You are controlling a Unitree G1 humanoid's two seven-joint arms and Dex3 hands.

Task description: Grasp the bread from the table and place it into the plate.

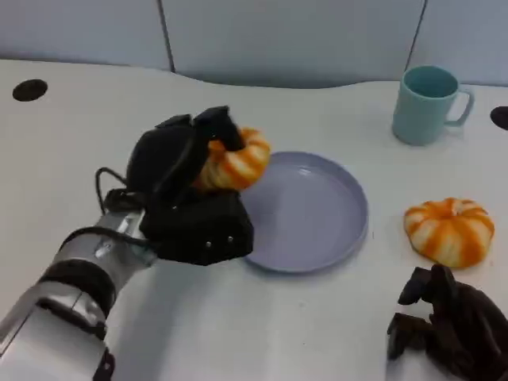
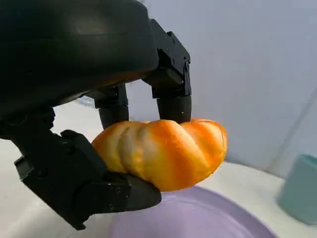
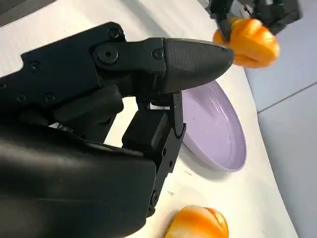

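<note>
My left hand [image 1: 186,186] holds an orange-and-white striped bread [image 1: 235,163] in the air over the left rim of the lilac plate [image 1: 317,214]. In the left wrist view the bread [image 2: 163,151] sits between my fingers [image 2: 171,94] above and thumb below, with the plate [image 2: 208,218] under it. A second striped bread [image 1: 449,229] lies on the table right of the plate. My right hand [image 1: 452,325] rests near the front right, fingers curled, holding nothing. The right wrist view shows that hand [image 3: 124,99], the plate [image 3: 218,129], the held bread [image 3: 250,42] and the second bread [image 3: 198,224].
A teal mug [image 1: 427,103] stands at the back right, behind the plate. Dark round holes [image 1: 29,90] mark the white table at the far left and far right edges. A pale wall runs behind the table.
</note>
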